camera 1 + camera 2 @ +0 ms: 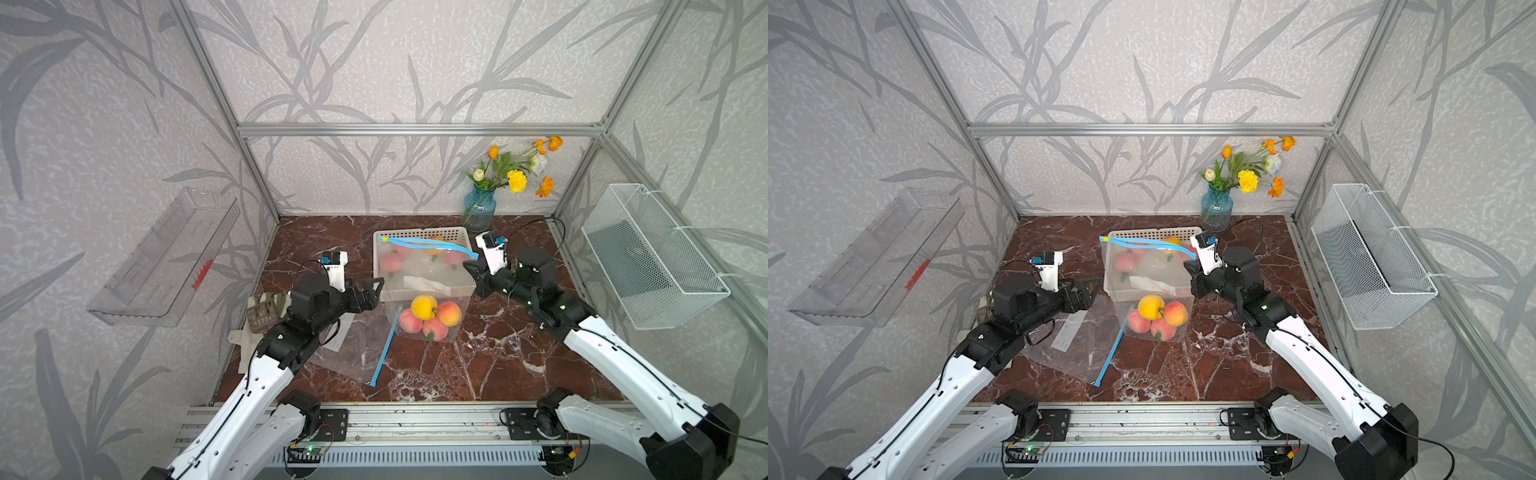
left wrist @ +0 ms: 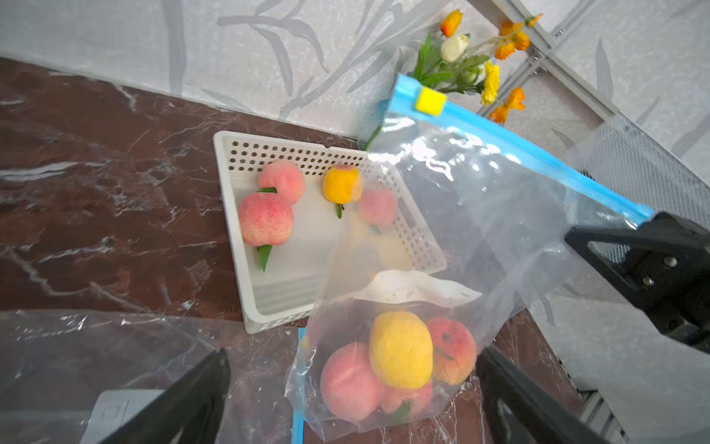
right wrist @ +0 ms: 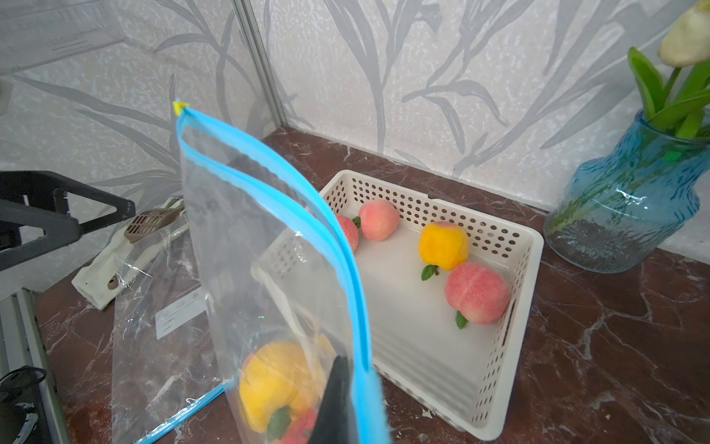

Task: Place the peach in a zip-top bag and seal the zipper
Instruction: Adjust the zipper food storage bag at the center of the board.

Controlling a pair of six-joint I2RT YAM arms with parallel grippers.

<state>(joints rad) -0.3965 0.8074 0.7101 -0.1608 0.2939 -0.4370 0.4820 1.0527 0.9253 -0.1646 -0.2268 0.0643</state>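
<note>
At centre of the marble surface (image 1: 519, 353):

- The zip-top bag (image 1: 432, 270) hangs upright, its lower end just in front of the white basket (image 1: 415, 232). I cannot tell if it rests on the surface.
- Four peaches (image 1: 430, 320) are bunched in the bag's bottom: one yellow on top, three pink-orange around and under it.
- The right pincer (image 1: 473, 266) is clamped on the bag's top corner, at the end of the blue zipper (image 1: 432, 245).
- The yellow slider (image 2: 430, 100) sits at the opposite end of the zipper.
- The right wrist view shows the two blue strips apart along most of their length, so the mouth is unsealed.
- The left pincer (image 1: 372, 293) has its jaws spread wide and holds nothing. It is just beside the bag's left edge, not touching it.
- The basket holds loose fruit (image 2: 265, 219): three pink, one yellow.
- A second bag (image 1: 353, 353) lies flat and empty on the surface below the left arm. Its blue strip runs toward the front edge.
- A blue glass vase (image 1: 478, 208) of flowers stands at the back, behind the right pincer.
</note>
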